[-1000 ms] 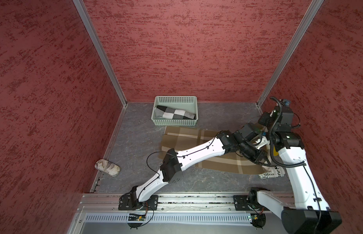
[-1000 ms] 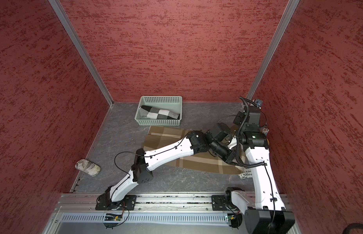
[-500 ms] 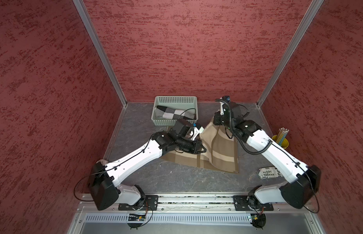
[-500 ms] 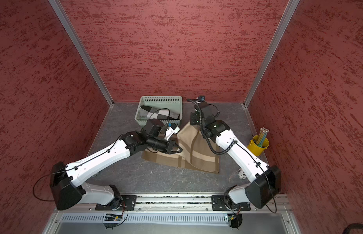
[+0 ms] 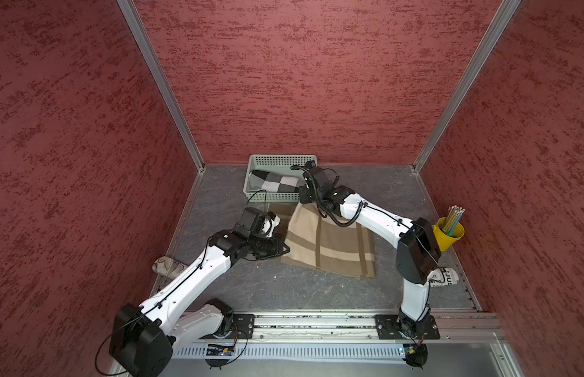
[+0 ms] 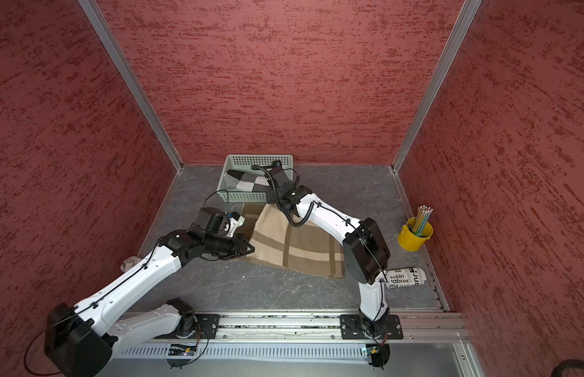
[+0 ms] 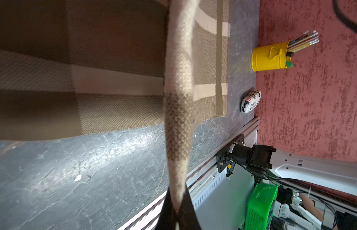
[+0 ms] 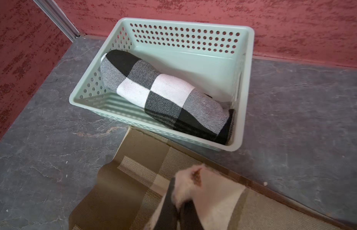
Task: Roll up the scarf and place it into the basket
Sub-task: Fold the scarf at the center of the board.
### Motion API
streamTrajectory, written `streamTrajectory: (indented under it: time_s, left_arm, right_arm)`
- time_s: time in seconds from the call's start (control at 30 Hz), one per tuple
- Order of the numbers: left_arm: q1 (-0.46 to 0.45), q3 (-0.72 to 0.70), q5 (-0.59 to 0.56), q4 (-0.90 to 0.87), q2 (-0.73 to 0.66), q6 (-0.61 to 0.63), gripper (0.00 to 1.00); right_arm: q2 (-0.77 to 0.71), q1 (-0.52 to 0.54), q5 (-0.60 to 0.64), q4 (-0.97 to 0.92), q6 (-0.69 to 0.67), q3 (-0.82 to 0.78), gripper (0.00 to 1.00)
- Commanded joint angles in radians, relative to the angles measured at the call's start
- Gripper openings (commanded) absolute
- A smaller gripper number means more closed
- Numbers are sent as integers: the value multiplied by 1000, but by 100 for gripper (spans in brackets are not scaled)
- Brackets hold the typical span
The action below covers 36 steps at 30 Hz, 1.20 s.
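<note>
- Right now the tan striped scarf (image 5: 330,251) lies on the table (image 5: 316,293) directly in front of the basket (image 5: 281,157). It is not yet rolled: most of it is flat, its far edge reaching the basket's near wall, while one far corner and the edge on the robot's left are raised.
- The right gripper (image 8: 179,201) is pinched tight on that raised corner, hanging just beside the basket's near wall.
- The left gripper (image 7: 176,215) is clamped on the left edge. In the left wrist view, the cloth runs away from the closed jaws as a taut strip.
- I judge this to be the first fold or turn of the roll, with a flap lifted between the two pinch points.
- To do it well, both grippers should carry the flap over together at the same height and pace. That keeps the line between them straight and lightly stretched, so the turn lands square to the stripes.
- Pulling too hard would drag the flat part across the table and skew the roll, and slack would let the flap sag and crease.
- The basket already holds a checked roll (image 8: 159,95) lying diagonally, so a tight, slim roll will fit beside it more easily.
- Farther out, the yellow bucket (image 5: 447,235) and a printed roll (image 6: 405,277) sit near the right arm's elbow, which should avoid swinging wide.
</note>
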Motion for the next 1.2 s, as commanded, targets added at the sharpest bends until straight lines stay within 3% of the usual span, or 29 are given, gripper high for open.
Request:
streamTrajectory:
  time_s: [0.0, 0.37, 0.67, 0.9, 1.0, 1.17]
  left_arm:
    - [49, -42, 14, -42, -37, 3, 0]
    - [151, -149, -37, 48, -49, -15, 0]
    - [166, -82, 17, -26, -103, 10, 0]
    - [240, -138, -40, -17, -98, -11, 0]
    - [278, -163, -134, -18, -109, -26, 0]
    - [316, -216, -209, 4, -123, -66, 0]
  right_arm:
    - [36, 15, -18, 51, 19, 63, 0]
    - [152, 42, -85, 381, 62, 41, 0]
    - [220, 53, -48, 183, 0, 301, 0]
    - [305, 62, -157, 276, -3, 305, 0]
    - [369, 77, -234, 364, -19, 322, 0]
    - [544, 107, -281, 346, -29, 516, 0]
